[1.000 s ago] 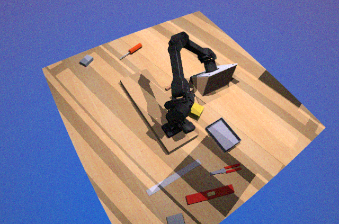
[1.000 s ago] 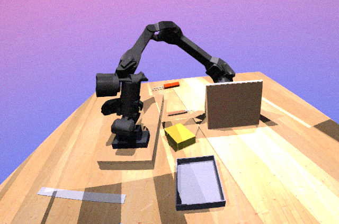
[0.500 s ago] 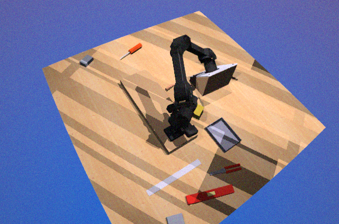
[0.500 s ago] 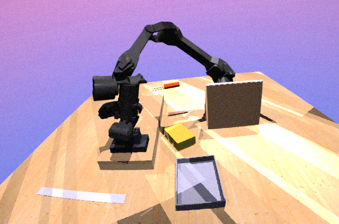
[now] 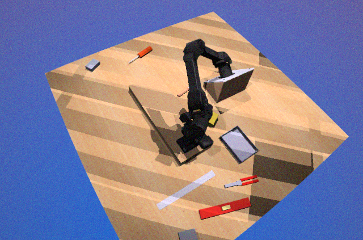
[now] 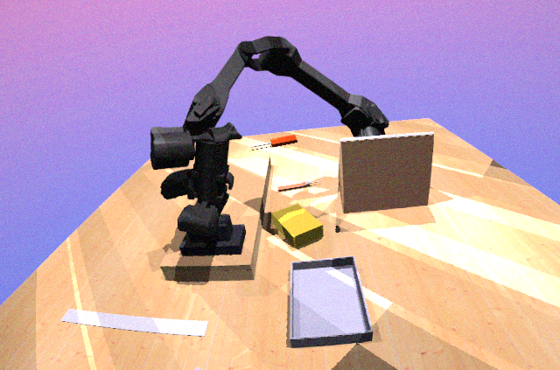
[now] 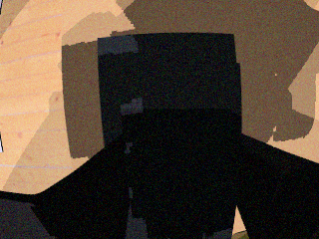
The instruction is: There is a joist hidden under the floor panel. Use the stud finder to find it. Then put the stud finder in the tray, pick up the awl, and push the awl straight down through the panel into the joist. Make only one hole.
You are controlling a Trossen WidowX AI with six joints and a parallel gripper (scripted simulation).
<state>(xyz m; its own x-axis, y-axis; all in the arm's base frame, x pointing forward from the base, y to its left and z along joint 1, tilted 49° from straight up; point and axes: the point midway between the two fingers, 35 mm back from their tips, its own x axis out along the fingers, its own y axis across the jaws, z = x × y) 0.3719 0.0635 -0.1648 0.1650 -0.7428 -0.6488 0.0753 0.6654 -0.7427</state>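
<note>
My gripper point(image 7: 174, 138) is shut on a dark block, apparently the stud finder point(image 7: 169, 60), in the wrist view, above a wood surface. In the top and exterior views its fingers are hidden behind a tall box-like piece point(image 5: 234, 87) point(image 6: 384, 171) with a pale top and brown side. I cannot tell whether that piece is the floor panel. A thin copper-coloured tool point(image 5: 183, 92) point(image 6: 292, 186), apparently the awl, lies on the table between the arm's base and the box. The tray point(image 5: 239, 144) point(image 6: 327, 303) is empty. No joist or hole is visible.
A yellow block point(image 5: 213, 119) point(image 6: 298, 223) lies nearby. An orange-handled tool point(image 5: 144, 51) point(image 6: 283, 140) and a grey block point(image 5: 92, 64) lie at the back. A pale strip point(image 5: 186, 189) point(image 6: 136, 323), red-handled tool point(image 5: 241, 181) and red level point(image 5: 214, 210) lie in front.
</note>
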